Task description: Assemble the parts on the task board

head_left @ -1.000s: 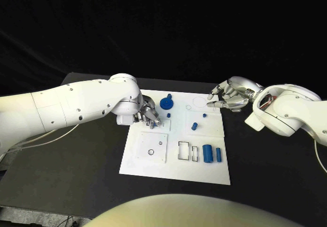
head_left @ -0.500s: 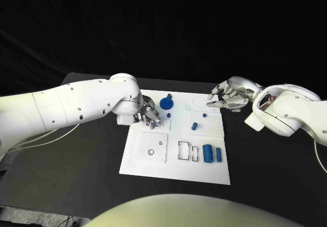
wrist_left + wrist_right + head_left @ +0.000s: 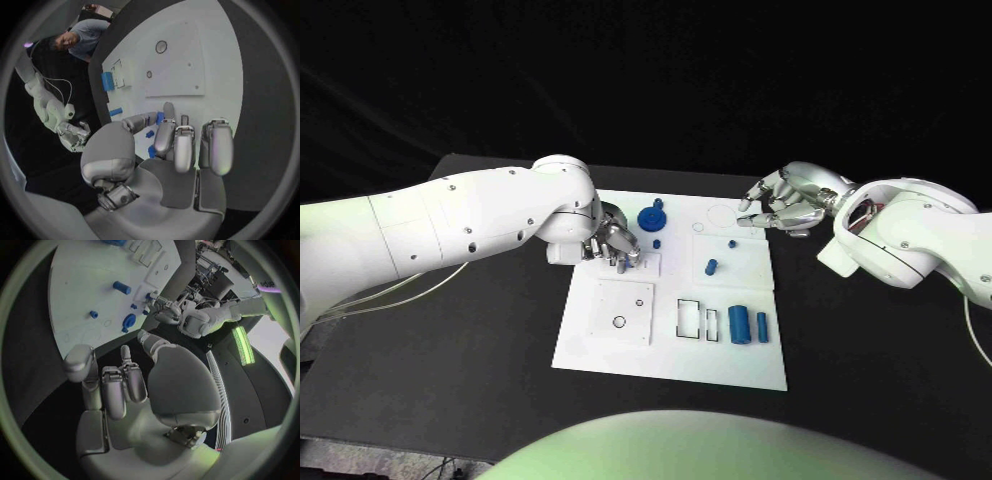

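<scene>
Left robot hand (image 3: 615, 246) fingers curled over white rectangular task board (image 3: 668, 355), grasp unclear; small blue peg (image 3: 656, 242) just beside fingertips. Right robot hand (image 3: 782, 208) curled, empty. Lower slowly, stay aligned.

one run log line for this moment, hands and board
left robot hand: over task board left edge, grip unclear | right robot hand: curled, empty, at far right corner | blue cylinders: lying on board

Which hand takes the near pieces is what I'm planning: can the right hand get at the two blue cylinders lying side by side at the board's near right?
Probably yes. The right hand hovers empty over the board's far right corner, and nothing stands between it and the two blue cylinders.
</scene>
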`<state>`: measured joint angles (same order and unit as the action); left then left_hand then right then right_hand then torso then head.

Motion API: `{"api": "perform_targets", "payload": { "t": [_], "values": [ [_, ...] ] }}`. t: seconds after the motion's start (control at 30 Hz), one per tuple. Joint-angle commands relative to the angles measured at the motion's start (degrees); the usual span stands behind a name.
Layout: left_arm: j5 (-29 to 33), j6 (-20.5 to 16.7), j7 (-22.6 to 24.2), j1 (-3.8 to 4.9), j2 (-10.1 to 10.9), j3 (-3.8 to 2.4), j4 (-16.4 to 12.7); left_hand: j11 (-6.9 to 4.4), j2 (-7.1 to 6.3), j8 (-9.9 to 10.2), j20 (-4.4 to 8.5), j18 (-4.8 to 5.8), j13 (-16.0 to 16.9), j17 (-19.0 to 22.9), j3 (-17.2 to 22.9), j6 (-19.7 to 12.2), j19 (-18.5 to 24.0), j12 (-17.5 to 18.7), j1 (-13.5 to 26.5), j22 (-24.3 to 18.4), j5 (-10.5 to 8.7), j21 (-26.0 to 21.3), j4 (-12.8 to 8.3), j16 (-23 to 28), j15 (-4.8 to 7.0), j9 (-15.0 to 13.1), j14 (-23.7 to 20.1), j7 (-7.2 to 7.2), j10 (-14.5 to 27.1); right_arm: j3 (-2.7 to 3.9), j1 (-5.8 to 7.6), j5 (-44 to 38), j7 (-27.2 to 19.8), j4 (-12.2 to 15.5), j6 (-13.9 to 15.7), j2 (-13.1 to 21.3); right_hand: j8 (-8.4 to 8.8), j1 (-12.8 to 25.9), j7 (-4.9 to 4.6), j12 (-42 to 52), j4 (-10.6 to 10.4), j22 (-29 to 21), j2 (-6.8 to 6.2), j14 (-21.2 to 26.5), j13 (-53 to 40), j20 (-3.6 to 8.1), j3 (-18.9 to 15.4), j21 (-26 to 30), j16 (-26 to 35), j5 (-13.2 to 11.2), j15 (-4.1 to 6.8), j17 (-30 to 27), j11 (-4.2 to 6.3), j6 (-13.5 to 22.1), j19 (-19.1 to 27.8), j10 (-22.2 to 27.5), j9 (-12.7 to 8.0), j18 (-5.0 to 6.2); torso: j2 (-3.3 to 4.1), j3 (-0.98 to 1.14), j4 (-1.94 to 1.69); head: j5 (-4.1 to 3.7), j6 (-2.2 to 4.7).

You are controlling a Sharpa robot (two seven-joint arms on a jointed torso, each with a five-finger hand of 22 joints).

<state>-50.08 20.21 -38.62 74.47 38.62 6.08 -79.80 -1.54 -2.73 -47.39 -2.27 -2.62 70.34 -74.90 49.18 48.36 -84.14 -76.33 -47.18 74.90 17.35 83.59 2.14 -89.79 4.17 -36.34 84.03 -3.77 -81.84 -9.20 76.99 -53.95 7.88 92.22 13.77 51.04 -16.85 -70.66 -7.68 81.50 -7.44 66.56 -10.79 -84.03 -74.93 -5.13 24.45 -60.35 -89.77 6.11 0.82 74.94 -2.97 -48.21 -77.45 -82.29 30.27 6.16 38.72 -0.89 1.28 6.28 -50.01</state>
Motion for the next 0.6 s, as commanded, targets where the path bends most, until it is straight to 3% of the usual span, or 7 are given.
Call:
{"api": "perform_targets", "payload": {
  "t": [0.03, 0.6],
  "values": [
    [0.1, 0.2, -0.3, -0.10, -0.2, 0.06, 0.1, -0.20, 0.09, -0.1, 0.14, 0.61, 0.0, -15.1, 4.2, 2.0, -0.9, -0.3, 0.7, 9.0, -0.47, 0.1, -4.0, -0.2, 0.18, 0.1, 6.0, 1.81, -0.4, 0.00, -0.08, -0.6, -0.3, 0.0, -0.7, -0.1, -0.19, 0.2, -0.02, -0.2, -0.4, -0.1, -0.49, -6.0, -4.3, 0.13, 0.0, 0.2, -0.2, 0.2, 0.17, 15.1, -0.05, 0.4, 0.4, 0.3, 0.1, 0.59, -0.01, -0.03, 0.01, -0.03, 0.01],
    [3.3, 0.2, -0.1, -0.09, 0.3, 0.01, -0.3, -0.38, 1.45, -0.3, 0.26, 0.62, 0.2, -15.1, 5.7, 2.3, -1.0, -0.4, -0.6, 9.1, 0.48, 0.1, -5.7, -0.2, 0.31, 0.0, 6.0, 1.97, -0.6, -0.02, -0.24, -0.6, -0.1, -0.2, -1.2, -0.1, -0.26, 0.1, -0.01, -0.2, -0.5, -0.2, -0.55, -6.0, -4.3, 0.14, 0.1, 0.5, -0.2, 0.3, 0.18, 15.1, -0.04, 0.5, 0.5, 0.3, 0.2, 0.63, -0.03, -0.05, 0.01, -0.09, 0.01]
  ]
}}
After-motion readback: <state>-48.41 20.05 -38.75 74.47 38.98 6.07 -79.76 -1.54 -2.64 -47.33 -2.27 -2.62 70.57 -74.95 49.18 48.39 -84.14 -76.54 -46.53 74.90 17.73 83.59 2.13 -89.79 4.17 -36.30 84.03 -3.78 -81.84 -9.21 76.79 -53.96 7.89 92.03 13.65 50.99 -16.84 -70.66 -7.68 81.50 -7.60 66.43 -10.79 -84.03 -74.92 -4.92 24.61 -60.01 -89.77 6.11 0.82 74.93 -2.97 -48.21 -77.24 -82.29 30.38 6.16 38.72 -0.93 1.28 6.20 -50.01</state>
